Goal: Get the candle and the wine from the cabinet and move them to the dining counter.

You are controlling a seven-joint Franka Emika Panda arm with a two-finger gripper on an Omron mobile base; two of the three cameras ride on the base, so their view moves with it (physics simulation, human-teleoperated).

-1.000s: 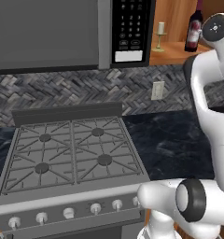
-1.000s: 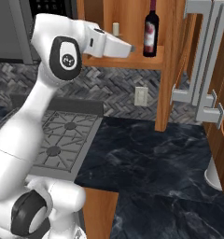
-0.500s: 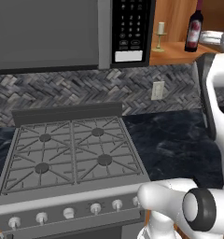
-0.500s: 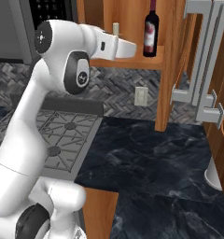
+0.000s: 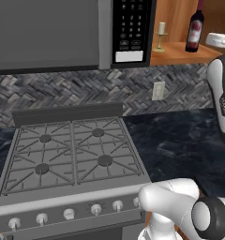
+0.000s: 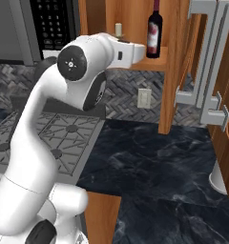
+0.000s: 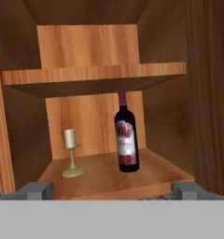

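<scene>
The claw is spread wide and holds nothing, right in front of the open cabinet. The candle and the wine stand near each other on the bottom shelf, the candle to the left in the hand view. If the claw goes in crooked, a finger could bump the tall wine or tip the thin candle over.
</scene>
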